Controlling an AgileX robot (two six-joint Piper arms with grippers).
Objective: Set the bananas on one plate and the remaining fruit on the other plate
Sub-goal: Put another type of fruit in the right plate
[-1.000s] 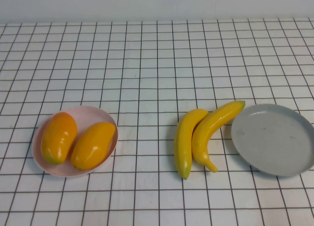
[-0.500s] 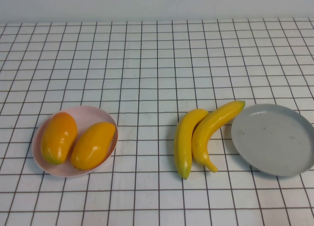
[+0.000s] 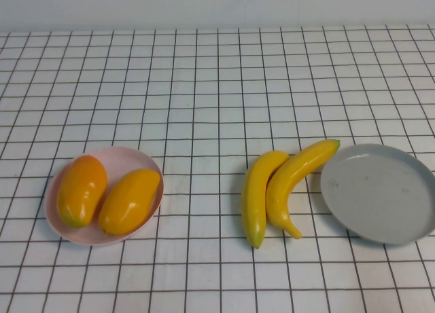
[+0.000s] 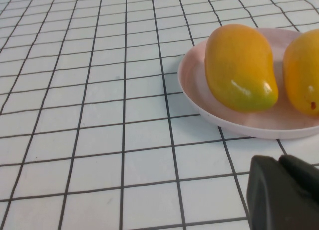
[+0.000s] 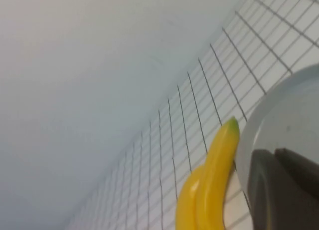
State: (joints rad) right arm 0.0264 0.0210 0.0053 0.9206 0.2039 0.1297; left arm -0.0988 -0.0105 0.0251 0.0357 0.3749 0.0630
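Two yellow bananas (image 3: 279, 184) lie side by side on the gridded cloth, just left of the empty grey plate (image 3: 380, 191). Two orange mango-like fruits (image 3: 81, 189) (image 3: 129, 200) rest on the pink plate (image 3: 115, 158) at the left. Neither arm shows in the high view. In the left wrist view my left gripper (image 4: 279, 162) is shut and empty, a short way from the pink plate (image 4: 199, 98) and the fruit (image 4: 240, 65). In the right wrist view my right gripper (image 5: 275, 154) is shut and empty, in front of the grey plate (image 5: 279, 98) and beside the bananas (image 5: 212, 180).
A white cloth with a black grid (image 3: 204, 89) covers the whole table. A plain pale wall (image 3: 217, 4) runs along the far edge.
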